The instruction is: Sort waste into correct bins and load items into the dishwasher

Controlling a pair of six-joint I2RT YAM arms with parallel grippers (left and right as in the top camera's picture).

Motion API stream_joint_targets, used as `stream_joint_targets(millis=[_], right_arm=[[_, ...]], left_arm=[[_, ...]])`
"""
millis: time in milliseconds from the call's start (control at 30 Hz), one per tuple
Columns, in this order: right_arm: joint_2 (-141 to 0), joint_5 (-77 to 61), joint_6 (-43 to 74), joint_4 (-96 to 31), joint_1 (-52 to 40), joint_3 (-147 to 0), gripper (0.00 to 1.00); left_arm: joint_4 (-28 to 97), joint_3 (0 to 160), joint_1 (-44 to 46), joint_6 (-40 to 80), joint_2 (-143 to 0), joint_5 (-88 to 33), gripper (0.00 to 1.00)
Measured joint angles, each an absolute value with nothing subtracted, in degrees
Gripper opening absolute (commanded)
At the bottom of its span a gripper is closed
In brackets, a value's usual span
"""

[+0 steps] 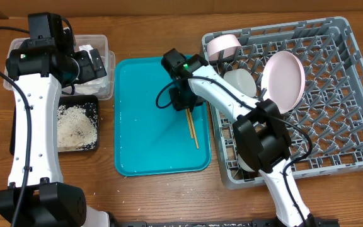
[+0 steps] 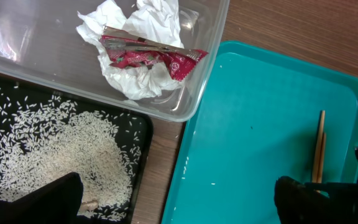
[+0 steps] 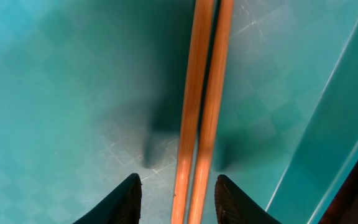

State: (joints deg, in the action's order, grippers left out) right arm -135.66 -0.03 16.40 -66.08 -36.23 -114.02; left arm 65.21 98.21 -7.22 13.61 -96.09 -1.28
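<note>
The right gripper (image 3: 178, 186) hangs low over the teal tray (image 1: 150, 126), its jaws spread on either side of the two chopsticks (image 3: 204, 93), which lie side by side near the tray's right edge. The left gripper (image 2: 176, 199), also spread and empty, hovers above the tub (image 2: 204, 74) holding the napkin (image 2: 135, 84) and wrapper (image 2: 148, 56), and the black tray (image 2: 138, 124) of rice (image 2: 61, 149).

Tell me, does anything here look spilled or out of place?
A few white grains lie loose on the teal tray, away from the rice in the black tray. The two chopsticks also lie on that tray, not in the rack; the open right gripper straddles them.
</note>
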Motion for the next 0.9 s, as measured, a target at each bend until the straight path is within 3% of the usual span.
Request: stream_joint_targets(millis=[900], right_arm=[[-135.66, 5.61, 13.63, -63.7, -40.16, -113.99, 0.45]], left_arm=[[65.21, 98.21, -7.22, 13.61, -96.09, -1.28, 1.0]])
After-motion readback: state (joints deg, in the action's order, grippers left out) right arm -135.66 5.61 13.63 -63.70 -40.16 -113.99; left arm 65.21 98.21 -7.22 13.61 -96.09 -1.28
